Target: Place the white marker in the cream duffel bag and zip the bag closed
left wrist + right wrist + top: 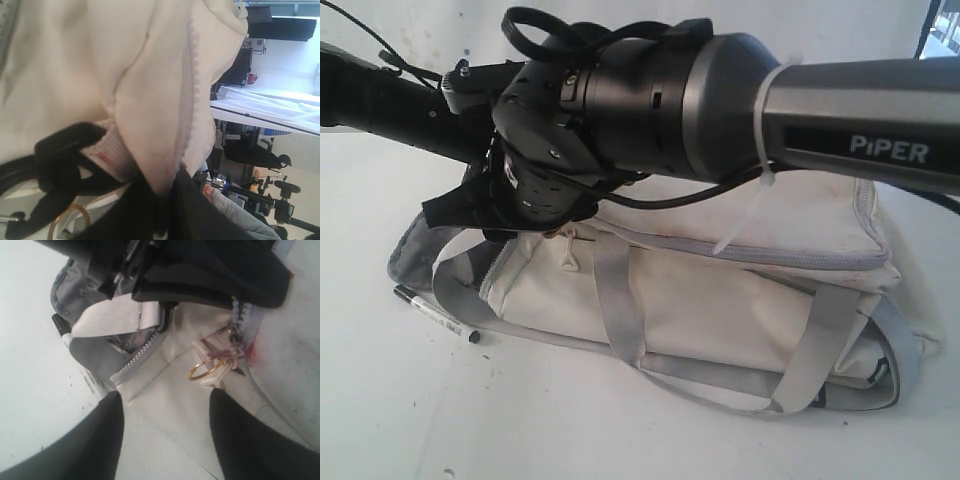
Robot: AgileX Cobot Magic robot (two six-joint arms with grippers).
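The cream duffel bag [720,290] lies on the white table, its zip line running along the top. At its left end sits the zip pull with a gold ring [205,371]. My left gripper [480,210] is shut on a fold of the bag's cream fabric [160,150] at that end. My right gripper [165,405] hovers open just over the bag beside the pull, with nothing between its fingers [107,437]. The white marker [435,313] lies on the table left of the bag, also seen as the marker [85,370] next to the bag's grey strap.
The right arm [840,120] crosses low over the bag from the right and hides much of its top. Grey webbing handles [620,300] drape down the bag's front, and a strap loop [415,255] lies by the marker. White table [520,420] surrounds the bag.
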